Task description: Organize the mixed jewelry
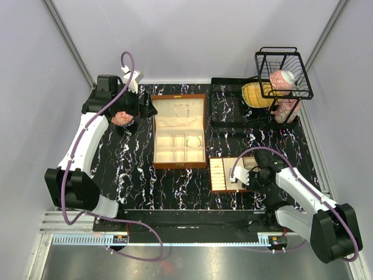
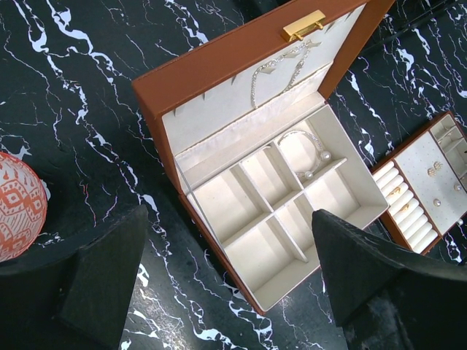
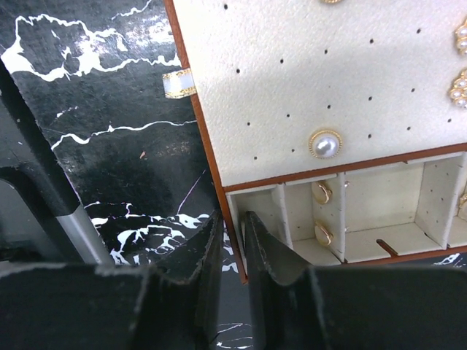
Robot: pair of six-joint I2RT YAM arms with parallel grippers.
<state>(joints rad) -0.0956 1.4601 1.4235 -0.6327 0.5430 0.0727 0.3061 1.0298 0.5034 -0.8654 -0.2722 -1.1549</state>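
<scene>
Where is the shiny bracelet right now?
In the left wrist view, the silvery bangle lies inside the open wooden box, in a right-side compartment beside the lid, just below the necklace in that lid.

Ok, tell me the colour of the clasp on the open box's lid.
Gold; the clasp shows best in the left wrist view.

A robot lab cell (blank white walls [image 1: 192,35], aluminium rails [image 1: 67,36]).

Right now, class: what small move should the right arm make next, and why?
Probably grip and drag the tray a little toward the box. The right tool straddles the tray's wall and carries no piece, while the left tool hovers open beside the box, where a bangle lies.
</scene>
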